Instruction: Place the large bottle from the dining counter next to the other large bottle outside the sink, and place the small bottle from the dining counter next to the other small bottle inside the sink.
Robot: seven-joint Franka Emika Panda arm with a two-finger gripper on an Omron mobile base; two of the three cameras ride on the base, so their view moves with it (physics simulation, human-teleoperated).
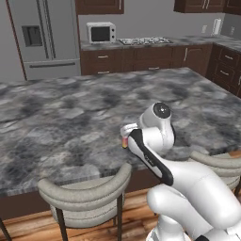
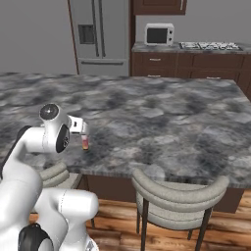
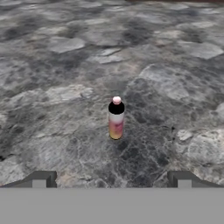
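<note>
A small bottle with a pink cap, a dark neck and a pink-orange body stands upright on the grey marble dining counter, near its front edge. The arm's wrist partly covers this bottle in the left base view, while the bottle stands just below the hand in the right base view. My gripper hovers above and short of it, open, with its fingertips set wide and nothing between them. From the right base view, the gripper points toward the counter.
Two grey-cushioned stools stand against the counter's front edge. Behind the counter are a steel fridge, a microwave, a stovetop and dark wood cabinets.
</note>
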